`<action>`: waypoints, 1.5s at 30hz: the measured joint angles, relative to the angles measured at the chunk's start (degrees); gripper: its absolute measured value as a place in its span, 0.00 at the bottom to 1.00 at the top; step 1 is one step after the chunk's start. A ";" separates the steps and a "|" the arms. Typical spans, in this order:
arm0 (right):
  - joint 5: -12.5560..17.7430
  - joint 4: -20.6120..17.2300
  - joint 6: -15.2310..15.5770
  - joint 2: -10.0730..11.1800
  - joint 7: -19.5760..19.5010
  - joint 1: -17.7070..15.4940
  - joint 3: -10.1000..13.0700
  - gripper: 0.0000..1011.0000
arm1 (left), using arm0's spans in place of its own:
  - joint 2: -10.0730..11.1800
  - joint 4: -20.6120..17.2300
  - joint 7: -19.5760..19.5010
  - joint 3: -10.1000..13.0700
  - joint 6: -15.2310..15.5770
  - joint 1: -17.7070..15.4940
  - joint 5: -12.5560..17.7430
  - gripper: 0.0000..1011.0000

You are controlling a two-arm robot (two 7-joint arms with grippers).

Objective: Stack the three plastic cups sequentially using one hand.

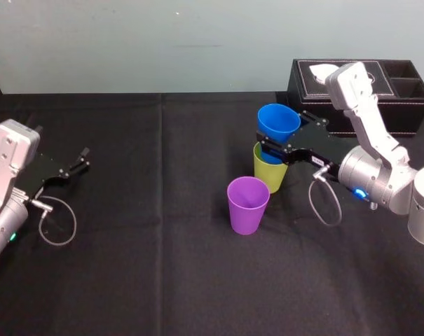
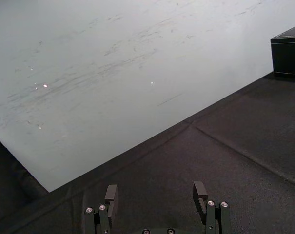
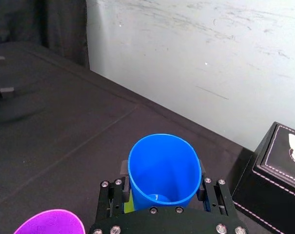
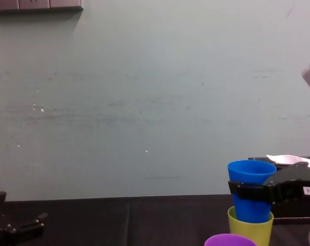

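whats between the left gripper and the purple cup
Only bare black tablecloth, seen in the head view: the left gripper sits open at the table's left, the purple cup stands near the middle.

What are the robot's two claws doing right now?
Left gripper: open, empty, at the left.
Right gripper: shut on the blue cup, partly inside the yellow-green cup.
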 joint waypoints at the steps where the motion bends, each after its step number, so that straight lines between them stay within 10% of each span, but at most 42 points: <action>1: -0.12 0.22 -0.17 -0.12 0.04 -0.10 0.01 0.72 | 0.00 0.00 0.00 0.00 0.00 0.00 0.00 1.00; 45: -0.48 4.38 -2.90 -2.18 0.74 -1.27 0.77 0.73 | 0.00 0.00 0.00 0.00 0.00 0.00 0.00 1.00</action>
